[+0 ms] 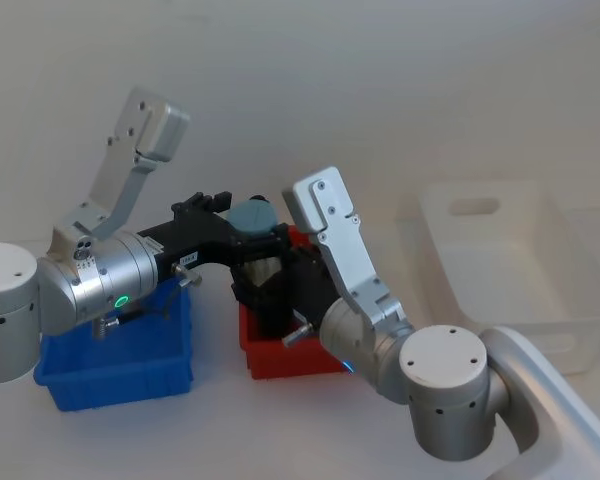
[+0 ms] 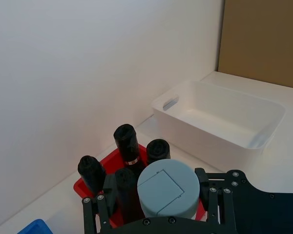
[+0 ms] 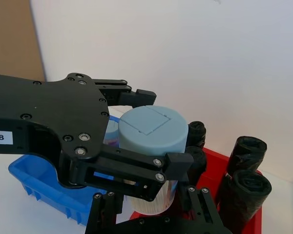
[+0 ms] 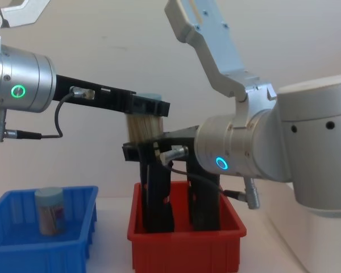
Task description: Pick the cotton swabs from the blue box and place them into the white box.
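There are two swab tubs and four upright black rolls. The bins number three: one blue bin, one red bin and one white bin. All four rolls share the red bin.

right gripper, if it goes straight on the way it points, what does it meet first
The cotton swab tub held by the right gripper itself, already between its jaws.

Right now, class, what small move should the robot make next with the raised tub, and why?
Probably let the right gripper carry off the cotton swab tub: it holds the tub's base, the left gripper is open at the lid, and the white box lies on the robot's right.
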You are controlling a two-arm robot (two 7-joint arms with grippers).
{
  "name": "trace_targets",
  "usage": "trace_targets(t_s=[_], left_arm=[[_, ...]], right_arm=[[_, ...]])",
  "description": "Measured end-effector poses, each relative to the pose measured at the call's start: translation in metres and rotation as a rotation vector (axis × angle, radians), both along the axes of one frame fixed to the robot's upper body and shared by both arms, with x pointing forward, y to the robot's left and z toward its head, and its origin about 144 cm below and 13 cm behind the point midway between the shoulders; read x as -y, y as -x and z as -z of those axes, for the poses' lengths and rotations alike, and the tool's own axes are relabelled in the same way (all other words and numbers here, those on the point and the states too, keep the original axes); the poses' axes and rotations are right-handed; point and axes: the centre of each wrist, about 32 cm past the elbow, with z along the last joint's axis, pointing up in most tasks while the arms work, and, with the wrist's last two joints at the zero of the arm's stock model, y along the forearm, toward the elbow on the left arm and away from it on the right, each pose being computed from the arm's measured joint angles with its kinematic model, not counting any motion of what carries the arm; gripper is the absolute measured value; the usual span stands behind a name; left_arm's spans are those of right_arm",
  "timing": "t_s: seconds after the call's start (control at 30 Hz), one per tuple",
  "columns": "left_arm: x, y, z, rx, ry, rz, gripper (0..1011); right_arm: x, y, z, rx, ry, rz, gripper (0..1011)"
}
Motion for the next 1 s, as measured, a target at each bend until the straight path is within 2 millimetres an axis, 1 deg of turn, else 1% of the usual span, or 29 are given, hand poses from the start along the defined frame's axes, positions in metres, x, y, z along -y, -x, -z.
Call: trace_targets(t_s=[1.0], left_arm=[[0.0,0.0,0.0,0.0,0.0,0.0,1004]], right_arm=[[-0.001,0.02,0.003,-0.005,0.041,0.16,636]])
